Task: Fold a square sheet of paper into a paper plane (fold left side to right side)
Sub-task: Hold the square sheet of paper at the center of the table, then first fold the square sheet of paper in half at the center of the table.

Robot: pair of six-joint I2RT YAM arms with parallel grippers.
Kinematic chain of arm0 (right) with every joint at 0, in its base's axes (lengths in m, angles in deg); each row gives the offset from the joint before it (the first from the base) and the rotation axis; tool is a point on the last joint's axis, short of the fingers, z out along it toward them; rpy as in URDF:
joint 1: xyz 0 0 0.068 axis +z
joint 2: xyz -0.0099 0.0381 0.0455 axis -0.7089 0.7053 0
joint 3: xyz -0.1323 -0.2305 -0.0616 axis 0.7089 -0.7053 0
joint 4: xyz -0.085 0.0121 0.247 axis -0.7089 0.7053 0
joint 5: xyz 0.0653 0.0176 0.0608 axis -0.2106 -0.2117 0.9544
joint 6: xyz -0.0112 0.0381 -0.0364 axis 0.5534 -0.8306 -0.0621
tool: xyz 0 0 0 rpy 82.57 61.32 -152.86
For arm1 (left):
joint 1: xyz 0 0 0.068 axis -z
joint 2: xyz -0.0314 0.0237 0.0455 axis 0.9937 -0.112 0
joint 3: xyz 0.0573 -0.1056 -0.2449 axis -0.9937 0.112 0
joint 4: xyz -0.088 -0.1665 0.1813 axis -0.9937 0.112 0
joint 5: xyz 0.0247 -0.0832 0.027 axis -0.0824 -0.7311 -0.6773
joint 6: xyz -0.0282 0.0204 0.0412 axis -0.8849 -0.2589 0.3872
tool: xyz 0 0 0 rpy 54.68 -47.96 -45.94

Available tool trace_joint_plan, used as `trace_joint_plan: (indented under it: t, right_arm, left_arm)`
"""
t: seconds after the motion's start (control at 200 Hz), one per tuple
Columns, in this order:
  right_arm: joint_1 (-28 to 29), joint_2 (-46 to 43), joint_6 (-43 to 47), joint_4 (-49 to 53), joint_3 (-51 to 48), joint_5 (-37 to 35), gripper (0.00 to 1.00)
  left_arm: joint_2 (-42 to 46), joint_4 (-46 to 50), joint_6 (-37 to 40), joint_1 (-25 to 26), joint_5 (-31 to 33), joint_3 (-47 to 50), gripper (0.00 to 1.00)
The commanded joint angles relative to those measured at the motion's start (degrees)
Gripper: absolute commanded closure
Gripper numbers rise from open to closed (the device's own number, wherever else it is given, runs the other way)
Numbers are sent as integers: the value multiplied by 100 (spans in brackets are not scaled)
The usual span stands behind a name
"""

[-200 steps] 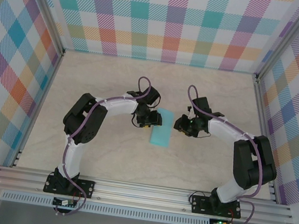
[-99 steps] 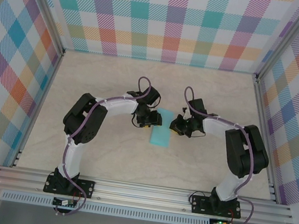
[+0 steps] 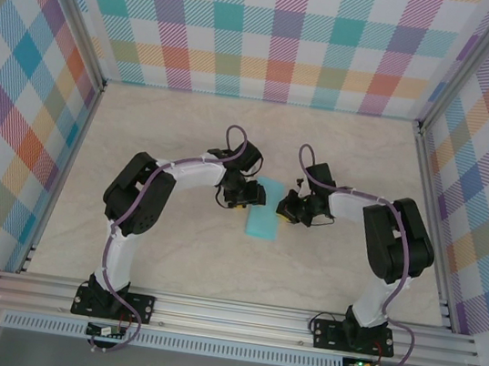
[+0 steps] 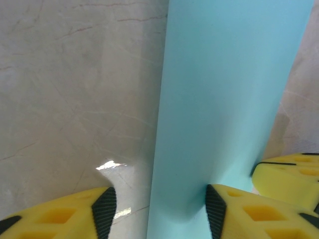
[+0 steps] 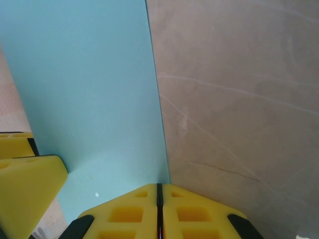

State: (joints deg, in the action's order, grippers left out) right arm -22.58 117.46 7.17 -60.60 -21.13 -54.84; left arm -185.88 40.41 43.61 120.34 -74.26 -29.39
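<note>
At mid-table, turquoise paper [image 3: 262, 223], right hand [image 3: 288, 210] moved in, closed, perhaps touching its edge, left hand [image 3: 238, 199] parted.

Even, diffuse light brightens the overhead view, leaving only faint soft shadows on the pale marbled table [image 3: 188, 129]. At the left wrist, a white glare patch [image 4: 110, 165] lies on the table just ahead of the jaws, and the thin turquoise paper sheet [image 4: 224, 99] dims between them. A tiny glint [image 5: 96, 195] marks the sheet beside the right jaws.
</note>
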Motion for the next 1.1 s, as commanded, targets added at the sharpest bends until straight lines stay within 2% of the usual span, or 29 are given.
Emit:
trace_joint_plan:
  t: [0.0,0.25,0.43,0.525,0.645,0.73,0.895,1.095]
  right_arm:
    - [29,282,181,507,-51,-253,91]
    - [28,393,356,816,-46,-474,91]
    - [55,537,396,805,27,-382,91]
    - [68,555,392,813,34,-408,91]
    - [81,560,398,848,42,-443,91]
    - [82,555,423,896,51,-491,91]
    - [82,576,449,942,86,-523,91]
    - [90,573,450,981,82,-556,91]
  left_arm:
    - [-188,-37,87,147,36,110,41]
    - [577,119,299,62,75,-7,37]
    - [1107,-160,268,58,-412,186,31]
    - [1163,-482,208,58,-887,332,37]
    - [937,-954,54,65,-1423,415,53]
    - [681,-1163,-17,67,-1732,380,60]
    - [205,-1398,32,61,-1960,201,63]
    - [-70,-927,288,58,-1555,149,63]
